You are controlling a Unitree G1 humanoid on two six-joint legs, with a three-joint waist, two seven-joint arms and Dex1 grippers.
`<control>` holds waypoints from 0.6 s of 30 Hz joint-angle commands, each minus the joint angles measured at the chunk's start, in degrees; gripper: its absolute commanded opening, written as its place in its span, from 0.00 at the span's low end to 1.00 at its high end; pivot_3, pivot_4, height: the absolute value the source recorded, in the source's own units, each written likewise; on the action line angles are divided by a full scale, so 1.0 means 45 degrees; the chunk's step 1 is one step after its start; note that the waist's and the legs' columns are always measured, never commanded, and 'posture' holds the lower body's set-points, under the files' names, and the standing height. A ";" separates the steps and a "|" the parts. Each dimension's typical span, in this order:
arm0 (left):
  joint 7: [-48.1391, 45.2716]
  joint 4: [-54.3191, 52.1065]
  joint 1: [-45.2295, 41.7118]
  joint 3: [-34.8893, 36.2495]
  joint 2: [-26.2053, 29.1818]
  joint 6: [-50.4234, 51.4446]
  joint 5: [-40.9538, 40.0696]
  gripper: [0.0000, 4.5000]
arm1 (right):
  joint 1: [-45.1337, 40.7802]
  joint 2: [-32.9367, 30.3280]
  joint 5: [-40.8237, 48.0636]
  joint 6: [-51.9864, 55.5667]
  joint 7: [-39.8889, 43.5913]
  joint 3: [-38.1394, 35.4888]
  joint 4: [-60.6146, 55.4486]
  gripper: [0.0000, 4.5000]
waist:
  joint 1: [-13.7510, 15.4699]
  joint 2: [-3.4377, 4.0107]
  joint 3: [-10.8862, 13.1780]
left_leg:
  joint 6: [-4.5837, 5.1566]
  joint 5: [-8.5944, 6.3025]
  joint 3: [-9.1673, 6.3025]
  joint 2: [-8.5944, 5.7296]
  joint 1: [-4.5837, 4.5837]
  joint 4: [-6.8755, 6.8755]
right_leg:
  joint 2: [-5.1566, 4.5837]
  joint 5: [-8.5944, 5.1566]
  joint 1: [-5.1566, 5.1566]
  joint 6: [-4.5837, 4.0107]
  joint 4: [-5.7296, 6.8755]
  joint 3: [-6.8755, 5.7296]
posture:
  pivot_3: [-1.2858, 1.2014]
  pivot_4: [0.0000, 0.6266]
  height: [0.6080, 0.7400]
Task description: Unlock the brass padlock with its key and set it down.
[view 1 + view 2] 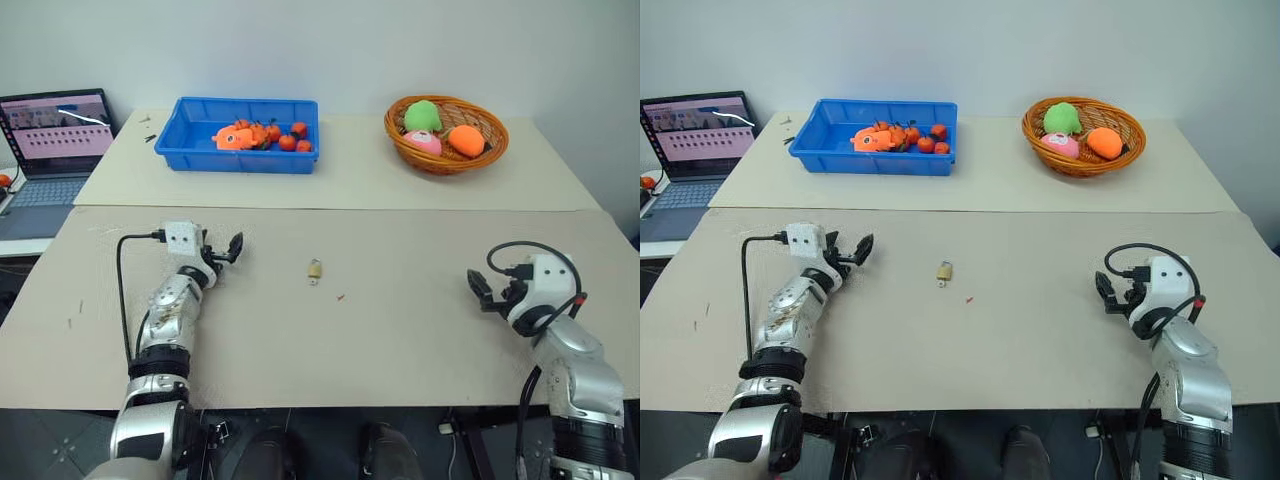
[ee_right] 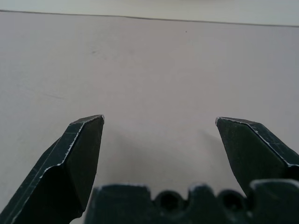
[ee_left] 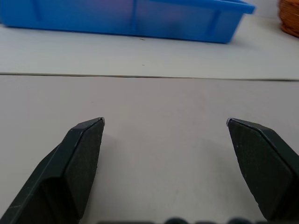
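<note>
Left eye view: brass padlock (image 1: pixel 315 270) lies between both empty tools, apart.

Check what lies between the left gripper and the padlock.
Nothing: in the left eye view, bare table runs from the left gripper to the padlock.

Both my arms reach forward over the table (image 1: pixel 400 330), well apart. My left gripper (image 1: pixel 228 248) near the left edge, fingers spread wide, empty. My right gripper (image 1: pixel 481 292) near the right edge, fingers wide apart too, holding nothing.
</note>
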 commanded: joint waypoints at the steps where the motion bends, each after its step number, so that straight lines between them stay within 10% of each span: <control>1: -0.2802 -0.0313 -0.0577 -0.0747 0.1202 0.0181 0.0032 0.99 | -0.0003 -0.0354 0.0111 -0.0224 0.0513 0.0124 -0.0660 1.00 | -0.0018 0.0001 0.0000 | 0.0000 0.0000 0.0001 0.0000 0.0005 0.0000 | 0.0000 0.0000 0.0001 0.0000 -0.0001 0.0003 | 0.52 0.24 0.64; 18: -0.8432 0.4081 -0.4200 -0.3485 0.1320 -0.0988 0.1921 0.99 | -0.0179 -0.3595 0.0980 -0.0714 0.7811 0.4234 -0.3099 1.00 | 0.0109 -0.0009 0.0010 | 0.0022 -0.0013 -0.0020 -0.0011 -0.0048 0.0026 | 0.0000 -0.0017 0.0000 0.0018 -0.0017 -0.0032 | 0.52 0.24 0.64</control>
